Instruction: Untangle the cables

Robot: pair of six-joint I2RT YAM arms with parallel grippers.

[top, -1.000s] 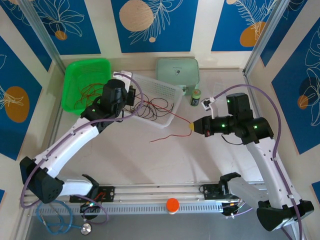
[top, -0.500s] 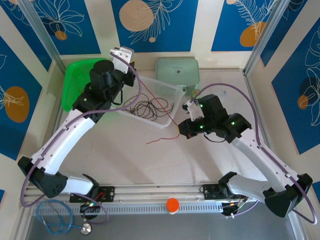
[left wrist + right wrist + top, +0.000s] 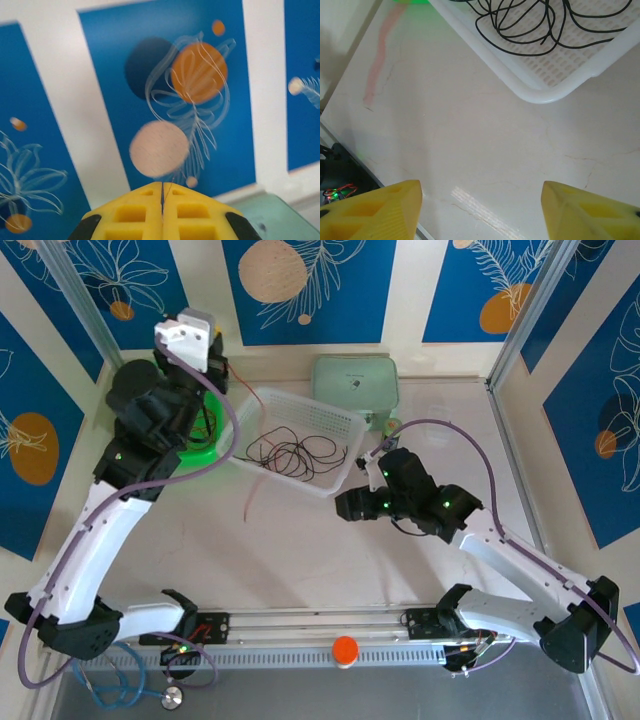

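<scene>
my left claw [image 3: 162,196] is clamped on the red cable [image 3: 379,50], seen overhead trailing toward 6 o'clock, while my right claw [image 3: 480,202] gapes wide, its camera showing the black cable [image 3: 520,27] coiled in the basket [image 3: 540,92] at 1 o'clock.

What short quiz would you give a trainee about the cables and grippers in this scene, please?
1. True or false: the right gripper is open above the table.
2. Where does the black cable lie? A. in the green basket; B. in the white basket; C. on the bare table.
3. Fill in: the shut left gripper, raised high, holds the ___ cable.

Key: 1. True. 2. B. 3. Red: the red cable trails from it down to the table.
</scene>
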